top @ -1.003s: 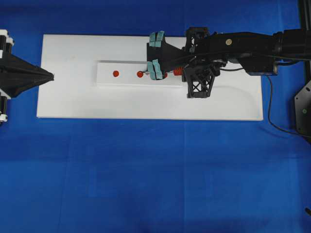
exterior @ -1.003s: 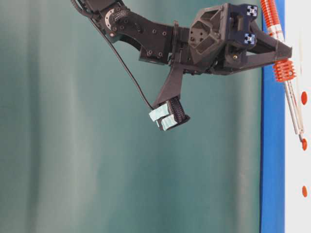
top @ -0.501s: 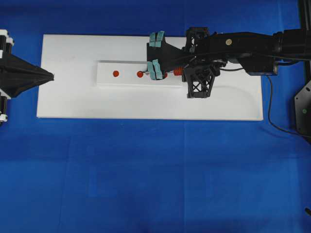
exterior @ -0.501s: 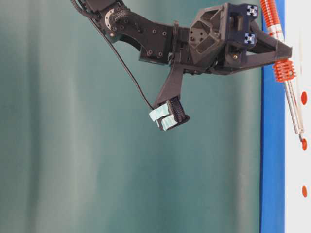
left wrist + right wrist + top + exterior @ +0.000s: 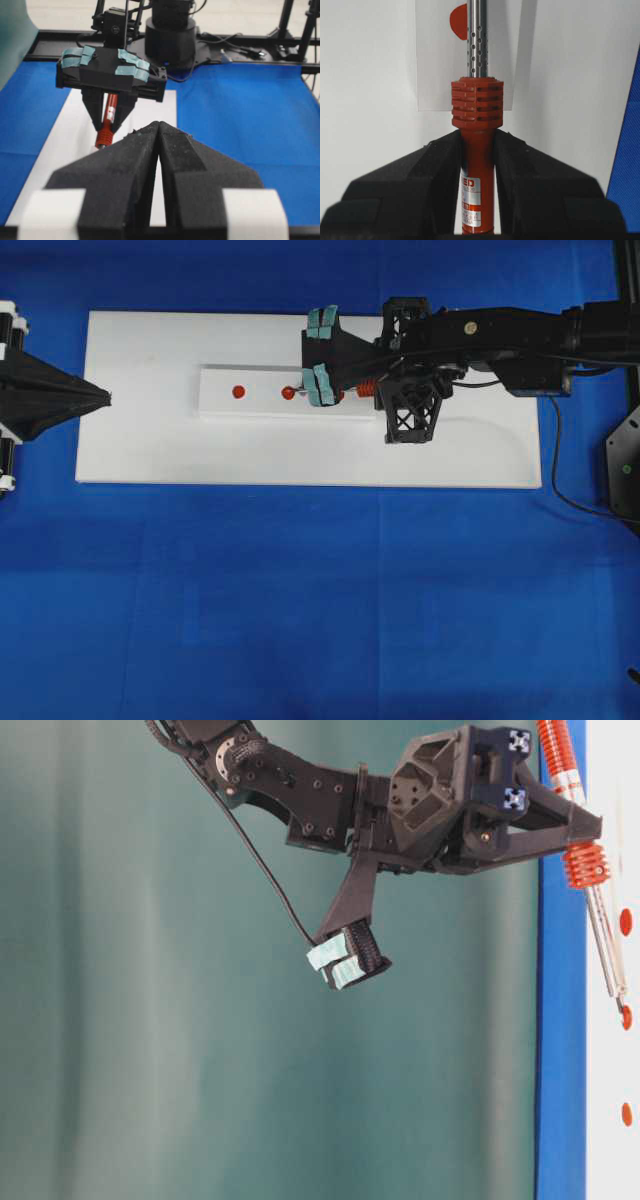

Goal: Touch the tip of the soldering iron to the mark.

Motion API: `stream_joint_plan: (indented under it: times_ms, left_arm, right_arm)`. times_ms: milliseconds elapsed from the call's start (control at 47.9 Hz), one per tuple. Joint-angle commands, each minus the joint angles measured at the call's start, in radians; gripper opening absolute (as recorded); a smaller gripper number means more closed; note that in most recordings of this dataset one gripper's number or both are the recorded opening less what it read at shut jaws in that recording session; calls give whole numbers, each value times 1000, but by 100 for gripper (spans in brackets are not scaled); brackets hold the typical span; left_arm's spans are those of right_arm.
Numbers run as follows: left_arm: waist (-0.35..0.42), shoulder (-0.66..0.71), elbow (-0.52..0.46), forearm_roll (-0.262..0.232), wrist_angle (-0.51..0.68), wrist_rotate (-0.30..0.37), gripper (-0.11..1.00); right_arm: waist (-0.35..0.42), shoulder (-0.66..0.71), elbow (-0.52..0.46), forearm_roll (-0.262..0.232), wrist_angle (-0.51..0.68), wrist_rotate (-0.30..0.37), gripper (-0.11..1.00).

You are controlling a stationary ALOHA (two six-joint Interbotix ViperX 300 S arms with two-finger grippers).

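Right wrist view gives us the clearest look at the hold: the right claw [image 5: 476, 150] pinches the iron [image 5: 476, 165] on its red handle, just behind the ribbed collar [image 5: 476, 102], with a black finger pressed against each side. From there the perforated silver shaft [image 5: 478, 35] runs out over a white strip [image 5: 432, 60] and past a red mark [image 5: 458, 22]. In the table-level view the tip [image 5: 621, 1007] sits at another red mark [image 5: 626, 1017], touching it or nearly so; we cannot tell which. The overhead view puts that mark [image 5: 288, 393] in the middle of a row of marks on the strip, which lies on a white board [image 5: 150, 455] over the blue table [image 5: 320, 600]. We judge the iron to be light, stiff and slim, so the pinch needs little force, but the smooth round handle could roll or slide between the fingers. The collar makes a good stop, and holding close behind it keeps the long shaft from wagging. The thin tip looks like the delicate part, so we would press it only gently, and the cord [image 5: 560, 490] trailing off the right arm may tug a little. The left claw [image 5: 159, 150] rests at the board's left end, well apart from the iron, its fingers pressed together on nothing.
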Motion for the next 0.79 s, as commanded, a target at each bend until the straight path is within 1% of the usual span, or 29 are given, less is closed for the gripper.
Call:
stream_joint_plan:
  times_ms: [0, 522, 773]
  left_arm:
    - [3, 3, -14, 2, -11, 0, 0]
    - [3, 3, -14, 2, -12, 0, 0]
    - [2, 3, -15, 3, -12, 0, 0]
  right_arm:
    - [5, -14, -9, 2, -2, 2, 7]
    - [3, -15, -20, 2, 8, 2, 6]
    - [5, -54, -92, -14, 120, -2, 6]
